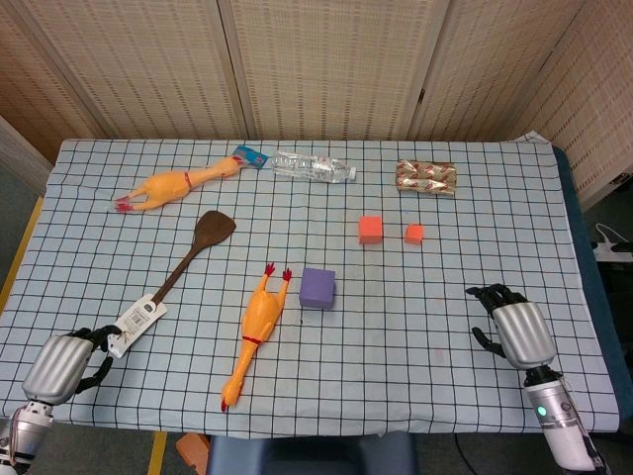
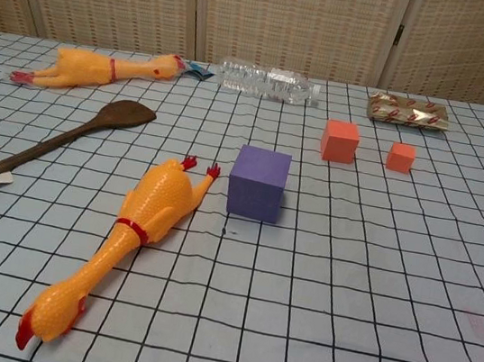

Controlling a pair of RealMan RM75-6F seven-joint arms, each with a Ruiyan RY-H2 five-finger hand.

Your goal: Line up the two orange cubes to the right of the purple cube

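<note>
Sitting apart above and right of the purple cube [image 1: 317,288], the larger orange cube [image 1: 370,229] and the smaller orange cube [image 1: 414,234] lay near each other in the upper middle of the head view, neither yet in line beside it. Both looked like light foam blocks, probably soft and a little grippy, best taken by two opposite flat faces from above. The right hand [image 1: 511,330] rested at the lower right of the frame, fingers [image 1: 492,294] apart and holding nothing. The left hand [image 1: 65,362] sat at the lower left, fingers curled loosely beside a spatula's tag [image 1: 136,322]; whether they touched it I could not tell. No containers stood on the table [image 1: 475,396]; a clear bottle [image 1: 314,166] lay on its side, contents unreadable.
</note>
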